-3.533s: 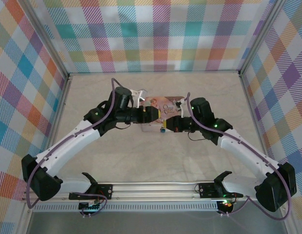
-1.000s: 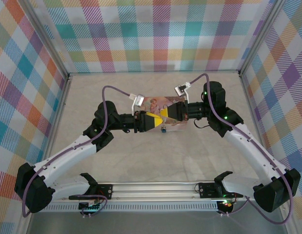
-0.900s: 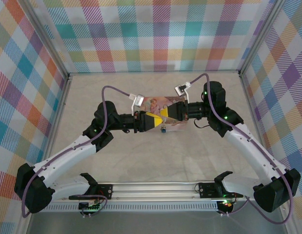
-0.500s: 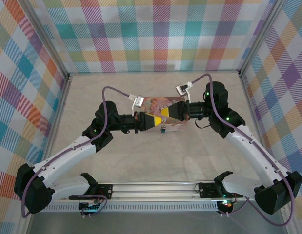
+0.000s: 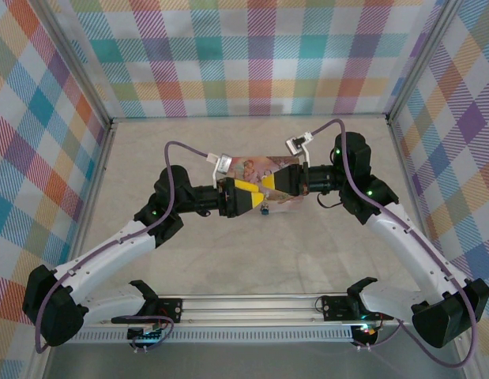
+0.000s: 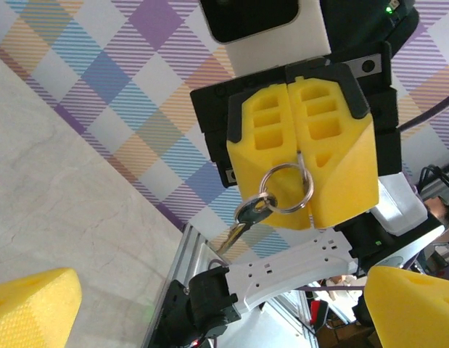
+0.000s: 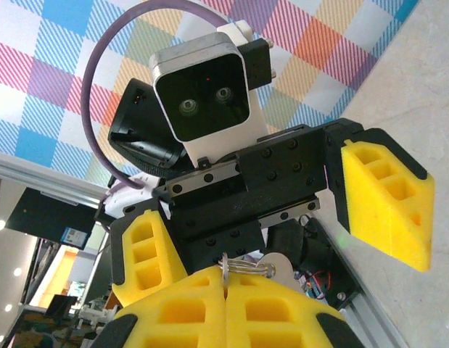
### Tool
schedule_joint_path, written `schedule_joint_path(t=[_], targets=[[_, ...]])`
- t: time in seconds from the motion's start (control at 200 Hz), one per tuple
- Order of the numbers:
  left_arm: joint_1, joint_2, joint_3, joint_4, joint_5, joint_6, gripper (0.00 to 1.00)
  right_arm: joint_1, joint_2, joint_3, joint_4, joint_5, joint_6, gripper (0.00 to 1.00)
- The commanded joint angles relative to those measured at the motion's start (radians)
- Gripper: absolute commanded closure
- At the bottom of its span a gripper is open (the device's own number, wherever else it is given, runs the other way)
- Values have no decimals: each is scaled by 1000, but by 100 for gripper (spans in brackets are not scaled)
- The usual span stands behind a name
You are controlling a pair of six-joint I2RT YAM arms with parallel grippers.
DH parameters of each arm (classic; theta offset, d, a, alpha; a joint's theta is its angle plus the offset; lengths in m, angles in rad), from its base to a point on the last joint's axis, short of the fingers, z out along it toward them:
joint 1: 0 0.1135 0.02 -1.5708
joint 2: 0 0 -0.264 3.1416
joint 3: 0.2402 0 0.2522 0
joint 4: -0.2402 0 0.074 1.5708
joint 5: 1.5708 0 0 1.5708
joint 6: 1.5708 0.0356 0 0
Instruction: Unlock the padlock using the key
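Both over the tin (image 5: 252, 166), right gripper (image 6: 302, 181) clamped on ring (image 6: 261, 190), key (image 6: 242, 216) dangling, blade slanting down-left in left wrist view, left gripper (image 7: 268, 217) splayed wide.

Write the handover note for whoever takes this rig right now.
Left claw: open, empty, facing the right one over the pink tin.
Right claw: shut on the key ring; the key dangles from it.
Padlock: at the tin's near edge, below both claws, neither holding it.
Done: key is off the table.
Left: bring key to padlock, insert, turn. Lock's state cannot be told.
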Motion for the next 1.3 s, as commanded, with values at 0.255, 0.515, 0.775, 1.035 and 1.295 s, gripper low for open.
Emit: schedule_joint_path(t=[0.255,0.515,0.775,1.035,1.295], targets=[[-9,25,30,194,99,-48,2,-3,5,-36,154,-101,93,93],[-26,50,39,226,118,-80,12,0,31,-45,220,-105,129,93],[-27,5,33,177,116,-58,39,-3,28,-32,193,-70,96,93],[-26,-38,16,85,84,-5,52,-6,16,-26,169,-66,84,93],[-26,-27,30,48,84,16,77,-6,2,-33,156,-70,80,92]])
